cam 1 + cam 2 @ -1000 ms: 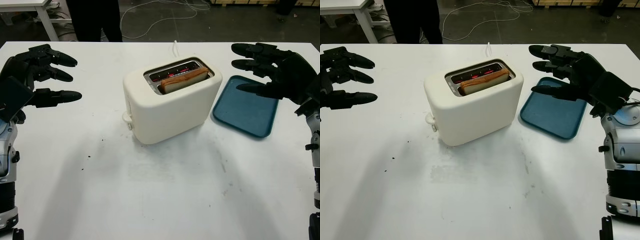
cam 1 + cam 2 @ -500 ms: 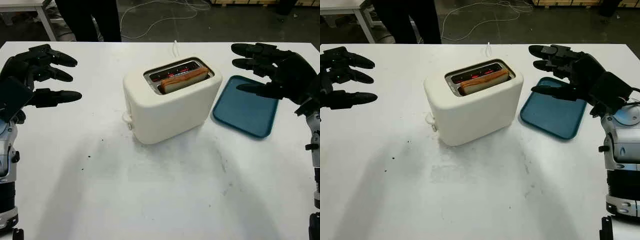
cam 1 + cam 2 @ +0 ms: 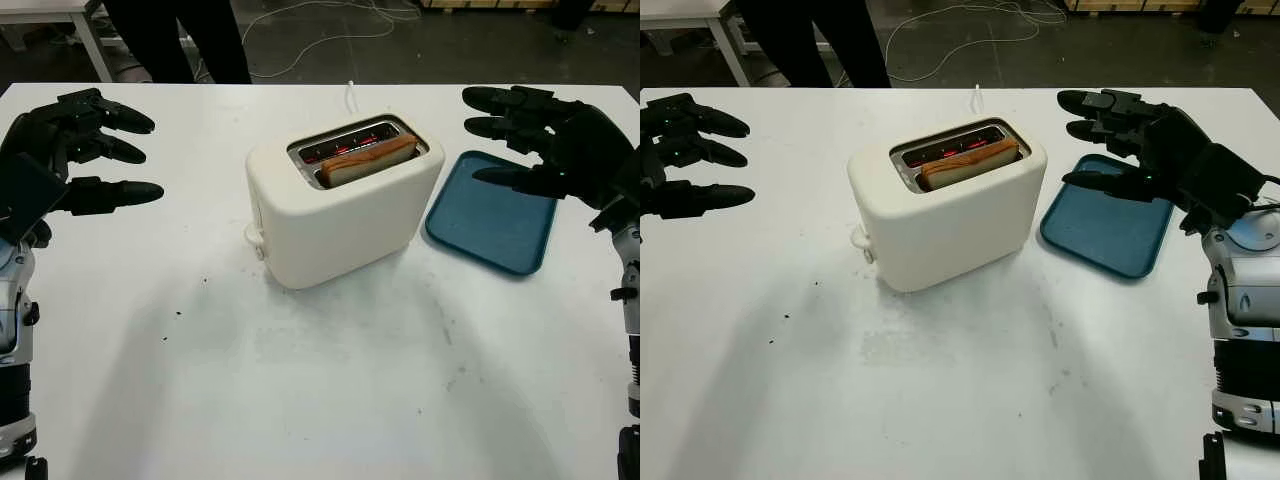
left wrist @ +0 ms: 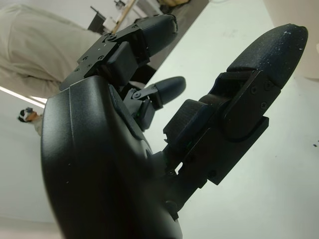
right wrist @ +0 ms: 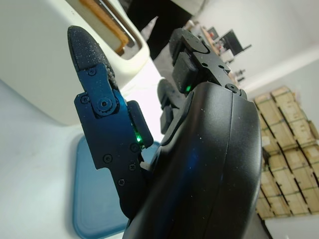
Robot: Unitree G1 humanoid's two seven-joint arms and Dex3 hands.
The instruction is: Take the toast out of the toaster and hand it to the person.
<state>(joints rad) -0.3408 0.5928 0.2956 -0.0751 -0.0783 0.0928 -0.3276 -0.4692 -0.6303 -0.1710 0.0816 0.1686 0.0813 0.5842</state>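
A cream toaster (image 3: 340, 215) stands in the middle of the white table (image 3: 300, 380). A slice of browned toast (image 3: 368, 159) sticks up from its near slot, and the far slot glows red. My left hand (image 3: 85, 145) is open at the table's left side, well apart from the toaster. My right hand (image 3: 530, 135) is open at the right, hovering above the blue tray (image 3: 490, 215). The toast's edge (image 5: 102, 20) also shows in the right wrist view past a fingertip (image 5: 82, 42). A person in dark trousers (image 3: 170, 35) stands beyond the far edge.
The blue tray lies right of the toaster, close to its side. A white cord (image 3: 350, 95) runs from the toaster off the far edge. A cable (image 3: 310, 30) trails on the dark floor. Another white table (image 3: 50, 15) stands at the far left.
The person behind the table has shifted a little. Both hands, the toaster and the toast have stayed put.
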